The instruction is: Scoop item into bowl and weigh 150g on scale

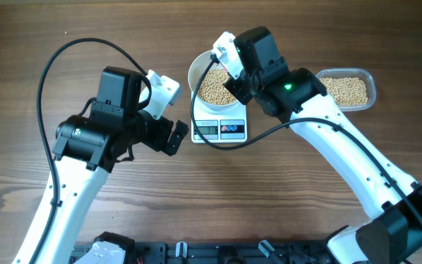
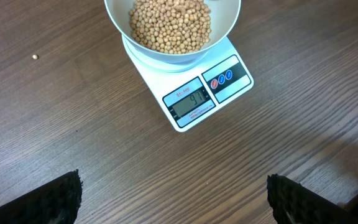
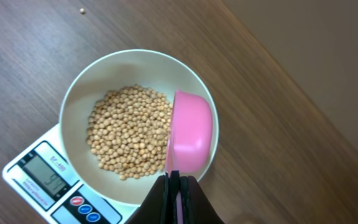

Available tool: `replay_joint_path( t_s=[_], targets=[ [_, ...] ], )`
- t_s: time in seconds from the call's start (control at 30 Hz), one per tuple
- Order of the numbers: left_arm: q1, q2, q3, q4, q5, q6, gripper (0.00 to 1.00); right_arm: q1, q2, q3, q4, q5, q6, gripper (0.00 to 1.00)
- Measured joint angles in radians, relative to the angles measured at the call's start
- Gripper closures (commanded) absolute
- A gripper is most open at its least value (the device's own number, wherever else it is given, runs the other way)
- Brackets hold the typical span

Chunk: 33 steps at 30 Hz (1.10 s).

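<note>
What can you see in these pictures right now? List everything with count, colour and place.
beans in bowl: a heap, tan-yellow, inside the bowl
bowl: one, white, standing on the scale
scale: one, white, grey display, blue and red buttons, mid-table
pink scoop: one, pink, tipped on its side at the bowl's rim
clear tub: one, clear, right of the scale
beans in tub: many, tan-yellow, in the tub
stray bean: one, tan, loose on the table
table: one, brown wood
left arm: one, white and black, left of the scale, jaws wide open and empty
right arm: one, white and black, over the bowl, jaws shut on the scoop's handle
</note>
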<state>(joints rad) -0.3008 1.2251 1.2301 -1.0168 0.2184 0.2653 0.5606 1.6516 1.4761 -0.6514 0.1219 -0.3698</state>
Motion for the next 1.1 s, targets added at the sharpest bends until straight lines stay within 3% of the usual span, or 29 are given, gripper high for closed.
replay_joint_path(
  t_s=[0.2,0.47,0.63,0.8,0.97,1.1],
  targets=[
    [0.0,0.0,0.0,0.0,0.0,0.0,0.0,0.0,0.0,0.0,0.014,0.018,0.008,0.96],
    [0.0,0.0,0.0,0.0,0.0,0.0,0.0,-0.009,-0.017,0.003,0.03,-0.06,0.146,0.96],
    [0.0,0.0,0.0,0.0,0.0,0.0,0.0,-0.177,-0.167,0.03,0.033,-0.188,0.299,0.96],
    [0.0,0.0,0.0,0.0,0.0,0.0,0.0,-0.407,-0.34,0.056,-0.24,-0.01,0.477,0.96],
    [0.0,0.0,0.0,0.0,0.0,0.0,0.0,-0.418,-0.25,0.058,-0.499,0.204,0.576,0.96],
    [0.0,0.0,0.0,0.0,0.0,0.0,0.0,-0.418,-0.094,0.059,-0.541,0.286,0.609,0.96]
  ],
)
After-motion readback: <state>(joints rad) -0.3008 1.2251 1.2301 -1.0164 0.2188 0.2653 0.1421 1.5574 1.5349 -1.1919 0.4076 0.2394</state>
